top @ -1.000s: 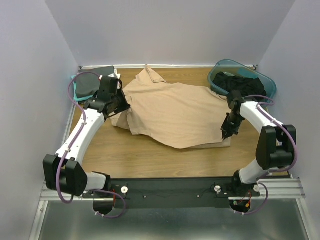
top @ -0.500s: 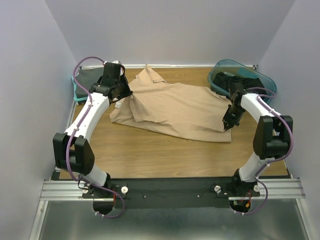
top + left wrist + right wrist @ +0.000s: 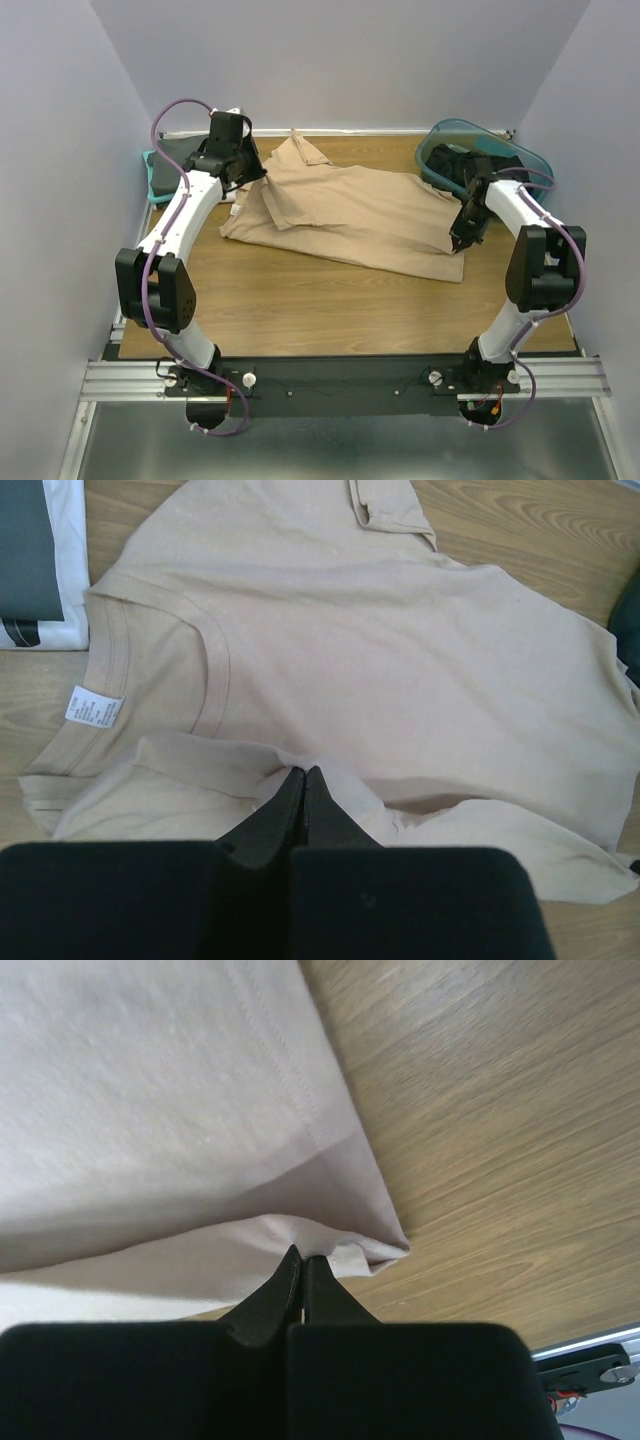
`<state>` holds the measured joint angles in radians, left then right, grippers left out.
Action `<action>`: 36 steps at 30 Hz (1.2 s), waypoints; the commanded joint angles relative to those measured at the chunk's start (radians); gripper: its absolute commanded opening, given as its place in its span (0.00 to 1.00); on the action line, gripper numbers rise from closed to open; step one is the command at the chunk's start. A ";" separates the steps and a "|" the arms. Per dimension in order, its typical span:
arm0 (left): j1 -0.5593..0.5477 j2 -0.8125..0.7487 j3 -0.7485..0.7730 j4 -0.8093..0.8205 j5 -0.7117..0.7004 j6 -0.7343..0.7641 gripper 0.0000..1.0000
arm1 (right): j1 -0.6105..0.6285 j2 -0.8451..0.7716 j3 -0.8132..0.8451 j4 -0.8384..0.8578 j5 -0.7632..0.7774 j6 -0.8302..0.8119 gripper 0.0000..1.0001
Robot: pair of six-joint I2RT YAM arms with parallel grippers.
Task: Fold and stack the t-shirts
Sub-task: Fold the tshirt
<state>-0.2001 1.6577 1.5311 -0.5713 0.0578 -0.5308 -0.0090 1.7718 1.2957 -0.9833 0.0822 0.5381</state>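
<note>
A tan t-shirt [image 3: 345, 215] lies spread across the wooden table, its near edge lifted and carried toward the back. My left gripper [image 3: 243, 192] is shut on the tan t-shirt [image 3: 380, 650] at a fold just below the collar, jaws pinched on cloth [image 3: 303, 772]. At the shirt's right edge my right gripper [image 3: 459, 240] is shut on the hem, near a folded corner [image 3: 385, 1245]. Folded dark grey and white t-shirts [image 3: 40, 560] lie stacked at the back left [image 3: 170, 170]. Dark t-shirts [image 3: 480, 165] fill the tub.
A teal plastic tub [image 3: 530, 170] stands at the back right corner. Bare wooden table [image 3: 330, 310] stretches between the shirt and the arm bases. Walls close in on both sides and behind.
Both grippers have carried the tan shirt's near edge toward the back of the table, folding it over. The left arm reached much farther back and straightened.
</note>
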 commanded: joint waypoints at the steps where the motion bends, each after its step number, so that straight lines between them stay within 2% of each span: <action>1: 0.014 -0.003 0.032 0.002 -0.006 0.022 0.00 | -0.014 0.000 0.039 0.011 0.034 -0.012 0.00; 15: 0.018 0.089 0.055 0.030 0.019 0.035 0.00 | -0.025 0.100 0.102 0.034 0.070 -0.036 0.00; 22: 0.019 0.181 0.142 0.066 0.036 0.037 0.00 | -0.026 0.147 0.120 0.064 0.077 -0.041 0.01; 25: 0.022 0.238 0.184 0.086 0.037 0.034 0.00 | -0.026 0.158 0.160 0.064 0.073 -0.046 0.04; 26: 0.027 0.252 0.220 0.091 0.054 0.031 0.06 | -0.026 0.156 0.171 0.063 0.070 -0.047 0.11; 27: 0.028 0.279 0.236 0.097 0.063 0.028 0.26 | -0.026 0.152 0.192 0.063 0.068 -0.049 0.19; 28: 0.028 0.290 0.266 0.102 0.068 0.026 0.43 | -0.026 0.141 0.203 0.064 0.065 -0.052 0.42; 30: 0.030 0.312 0.293 0.096 0.063 0.023 0.67 | -0.026 0.121 0.220 0.064 0.065 -0.053 0.61; 32: 0.030 0.307 0.285 0.097 0.054 0.026 0.72 | -0.026 0.079 0.234 0.063 0.074 -0.059 0.71; 34: 0.030 0.277 0.246 0.129 0.057 0.035 0.72 | -0.026 0.046 0.232 0.066 0.080 -0.079 0.73; 36: 0.030 0.229 0.144 0.160 0.066 0.043 0.73 | -0.025 -0.004 0.217 0.081 0.070 -0.090 0.73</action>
<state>-0.1761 1.9621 1.7832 -0.4744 0.0956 -0.5091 -0.0280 1.8717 1.5009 -0.9279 0.1280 0.4774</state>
